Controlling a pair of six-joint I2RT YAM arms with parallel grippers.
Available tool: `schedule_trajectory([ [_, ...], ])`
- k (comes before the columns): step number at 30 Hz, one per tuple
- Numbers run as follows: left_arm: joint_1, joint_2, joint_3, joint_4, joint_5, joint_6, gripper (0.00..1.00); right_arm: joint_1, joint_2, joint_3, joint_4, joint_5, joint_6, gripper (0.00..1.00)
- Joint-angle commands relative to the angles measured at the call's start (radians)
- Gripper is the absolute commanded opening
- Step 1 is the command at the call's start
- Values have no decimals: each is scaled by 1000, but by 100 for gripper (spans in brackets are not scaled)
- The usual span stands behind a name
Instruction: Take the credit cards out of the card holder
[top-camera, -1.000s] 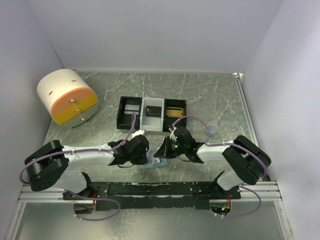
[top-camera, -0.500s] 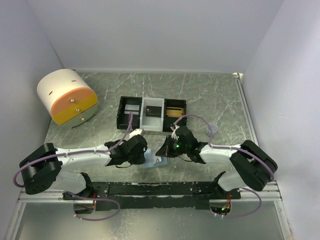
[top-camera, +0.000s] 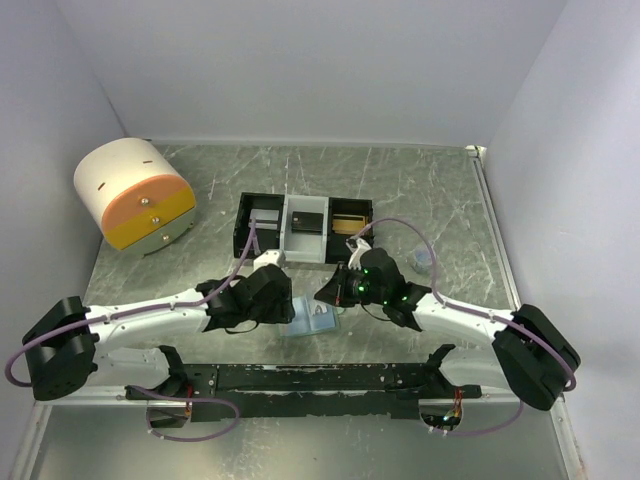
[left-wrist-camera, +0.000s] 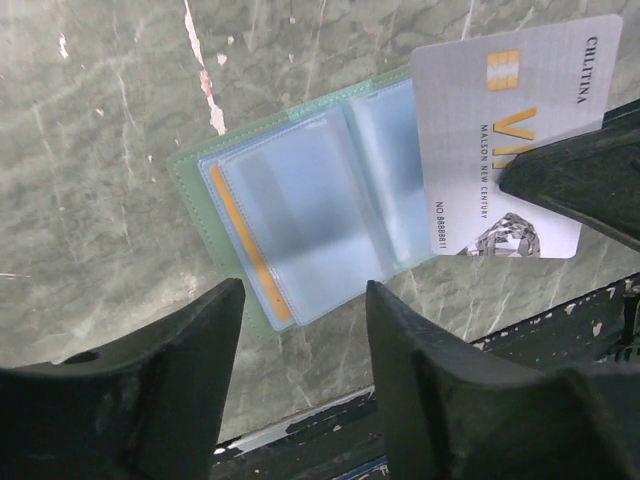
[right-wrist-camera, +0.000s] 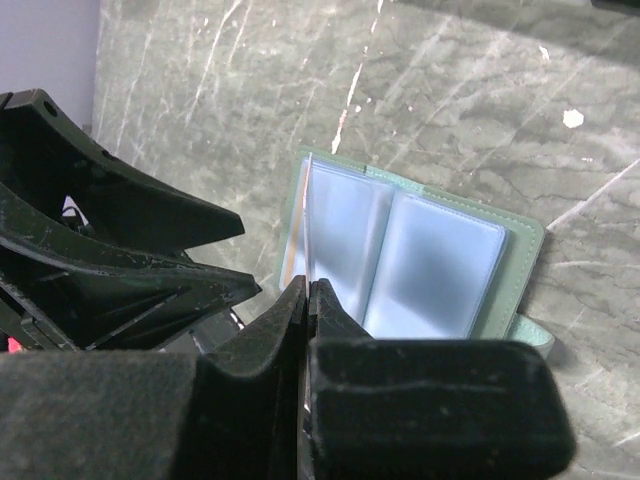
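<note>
**A:** Two grippers over one wallet, so what's each one doing?

**B:** The left gripper (left-wrist-camera: 303, 305) is spread apart with nothing between its fingers. Right below it, the card holder (left-wrist-camera: 290, 210) lies open and flat on the table (left-wrist-camera: 100, 150). There's an orange strip along one sleeve's outer edge. The right gripper (right-wrist-camera: 305, 295) is clamped on a silvery credit card (left-wrist-camera: 500, 130), and one long edge of the card overlaps the holder's other panel.

**A:** Any room to move?

**B:** The black rail (top-camera: 300, 378) is just in front of the holder. Past the fingertips it's bare marble up to the tray (top-camera: 243, 225).
</note>
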Motion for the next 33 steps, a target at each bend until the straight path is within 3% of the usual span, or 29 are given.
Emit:
schedule_trajectory([
  [1,-2,-34,61,-69,-56,56,67,5,-36,18,-3,13,-63,0],
  [7,59,-35,116,-114,-73,138,83,41,-50,35,-2,46,-99,0],
  [10,136,-41,133,-123,-29,186,99,72,-68,35,-5,79,-119,0],
  [16,268,-100,219,-196,15,296,100,110,-97,21,28,100,-161,0],
  [23,422,-132,315,-308,-60,441,99,151,-120,50,35,131,-223,0],
  [31,689,-260,237,-273,-143,532,100,202,-147,75,14,193,-304,0],
  [33,708,-304,207,-256,-143,514,100,209,-144,92,-3,211,-334,0],
])
